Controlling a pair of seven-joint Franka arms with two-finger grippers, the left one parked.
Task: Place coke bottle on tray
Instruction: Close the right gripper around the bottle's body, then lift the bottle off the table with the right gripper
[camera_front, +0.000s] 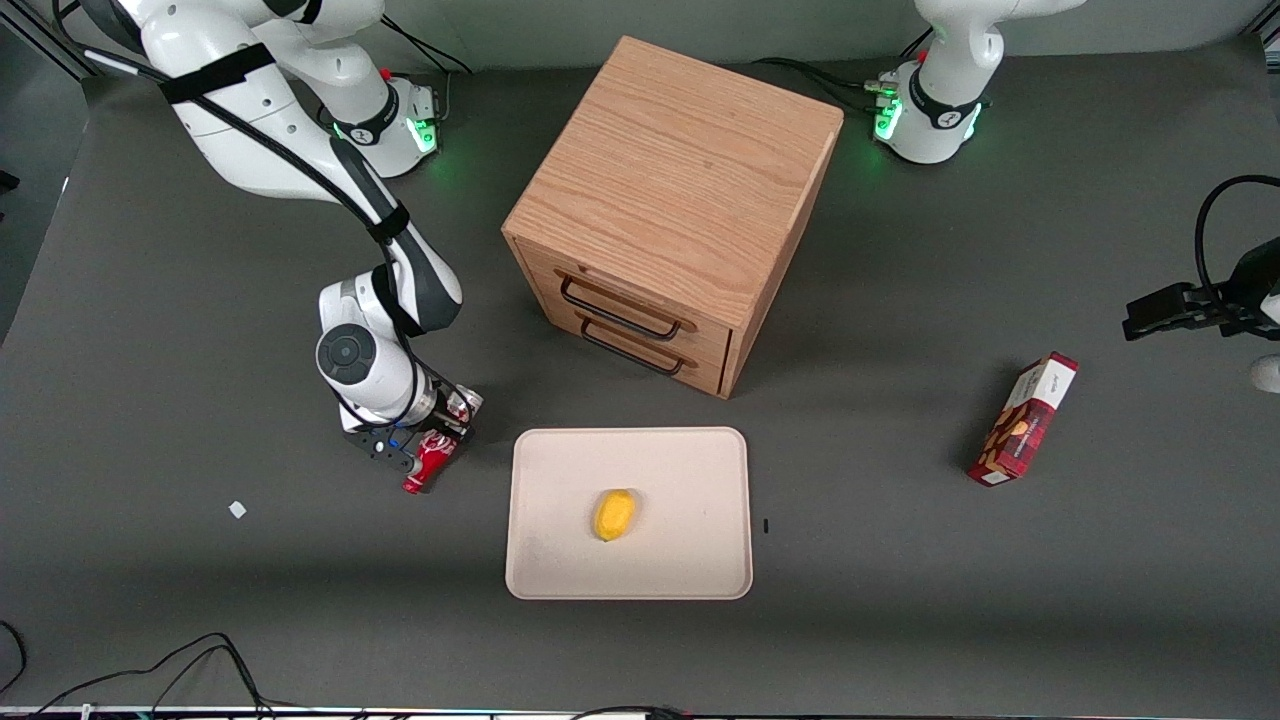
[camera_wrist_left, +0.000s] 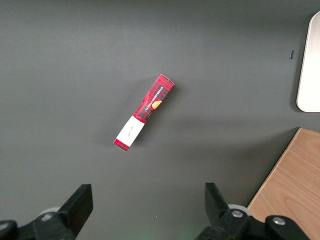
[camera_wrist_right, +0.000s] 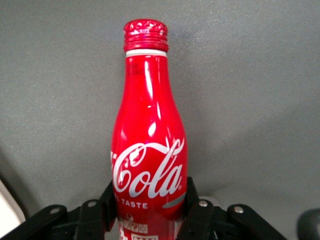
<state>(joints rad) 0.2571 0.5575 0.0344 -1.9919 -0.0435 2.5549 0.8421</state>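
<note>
The coke bottle (camera_front: 433, 460) is a slim red bottle with white script. It lies beside the tray (camera_front: 690, 480), toward the working arm's end of the table, with its red cap pointing toward the front camera. My right gripper (camera_front: 428, 442) is down over it. In the right wrist view the black fingers (camera_wrist_right: 196, 207) press both sides of the bottle's lower body (camera_wrist_right: 149, 150), so the gripper (camera_wrist_right: 149, 202) is shut on it. The cream tray lies in front of the wooden cabinet, nearer the front camera.
A yellow lemon-like object (camera_front: 614, 514) lies on the tray. The wooden drawer cabinet (camera_front: 670, 200) stands mid-table. A red snack box (camera_front: 1025, 418) lies toward the parked arm's end and also shows in the left wrist view (camera_wrist_left: 144, 112). A small white scrap (camera_front: 237, 509) lies on the mat.
</note>
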